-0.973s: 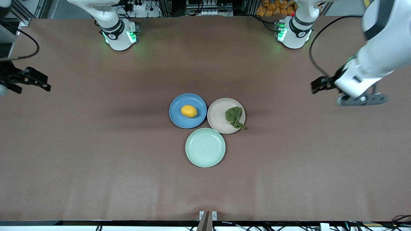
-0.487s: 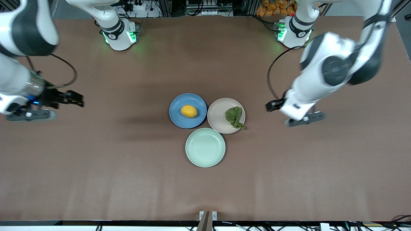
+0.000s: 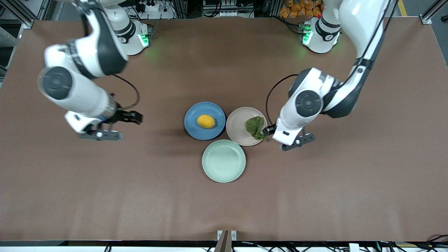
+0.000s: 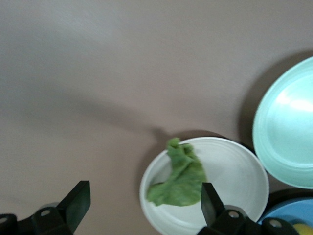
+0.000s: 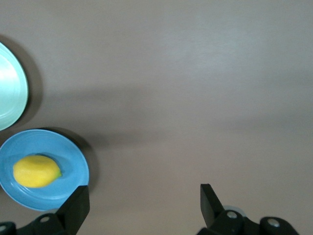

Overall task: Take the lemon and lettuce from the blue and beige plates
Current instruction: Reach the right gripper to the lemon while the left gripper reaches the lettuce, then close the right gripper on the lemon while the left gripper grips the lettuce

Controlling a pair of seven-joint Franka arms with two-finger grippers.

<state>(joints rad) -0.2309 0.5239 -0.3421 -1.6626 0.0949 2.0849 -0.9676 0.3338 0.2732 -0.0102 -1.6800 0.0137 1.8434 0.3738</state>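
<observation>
Brown cloth-covered table carries three round plates. Right gripper, fingers apart, hangs over bare table; yellow oval lemon lies on blue plate. Crumpled green lettuce leaf lies on beige plate; left gripper, fingers apart, hovers beside it. Wrist views show both finger pairs.

cut off, left wrist view: round pale-green plate, round blue plate | cut off, right wrist view: pale-green plate

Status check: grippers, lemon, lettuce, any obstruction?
Left gripper open beside lettuce. Right gripper open over bare table. Lemon untouched on blue plate. Nothing blocking.
</observation>
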